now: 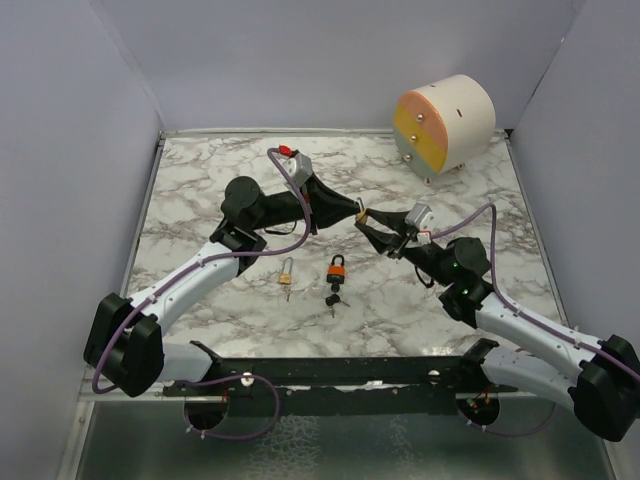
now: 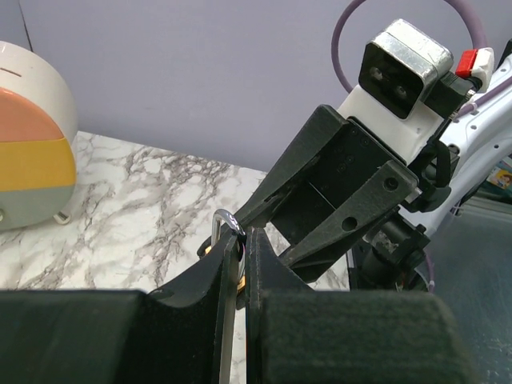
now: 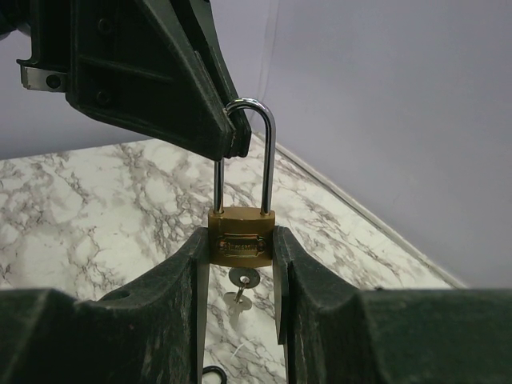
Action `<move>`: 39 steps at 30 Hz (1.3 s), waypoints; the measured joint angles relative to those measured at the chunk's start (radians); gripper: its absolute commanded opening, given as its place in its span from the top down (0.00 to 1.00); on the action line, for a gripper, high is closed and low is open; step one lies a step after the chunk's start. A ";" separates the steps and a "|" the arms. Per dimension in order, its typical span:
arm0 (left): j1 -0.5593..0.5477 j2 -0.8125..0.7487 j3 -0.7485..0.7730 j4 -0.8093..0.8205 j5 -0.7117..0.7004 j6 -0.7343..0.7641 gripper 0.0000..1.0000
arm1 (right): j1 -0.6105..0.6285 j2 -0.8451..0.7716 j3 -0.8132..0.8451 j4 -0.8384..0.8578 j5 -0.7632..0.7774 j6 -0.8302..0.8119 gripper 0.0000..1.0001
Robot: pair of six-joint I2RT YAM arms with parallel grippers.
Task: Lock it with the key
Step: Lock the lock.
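A small brass padlock [image 3: 242, 234] hangs in the air between my two grippers, above the middle of the marble table. My right gripper [image 3: 242, 240] is shut on its body, one finger on each side. The silver shackle [image 3: 270, 160] stands raised, and my left gripper [image 2: 242, 236] is shut on its top bend [image 2: 222, 218]. A key [image 3: 244, 278] sticks out under the padlock's body, with a second key hanging from it. In the top view the padlock [image 1: 361, 213] shows as a small brass spot between the left gripper [image 1: 352, 208] and the right gripper [image 1: 372, 222].
Another brass padlock [image 1: 287, 270] and an orange padlock [image 1: 337, 268] with black keys [image 1: 333, 299] lie on the table nearer the arm bases. A round pastel-striped container [image 1: 445, 125] stands at the back right. Grey walls enclose the table.
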 measured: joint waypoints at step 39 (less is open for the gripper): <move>-0.031 0.043 -0.066 0.183 -0.058 0.017 1.00 | -0.004 -0.068 0.082 -0.185 0.021 0.034 0.99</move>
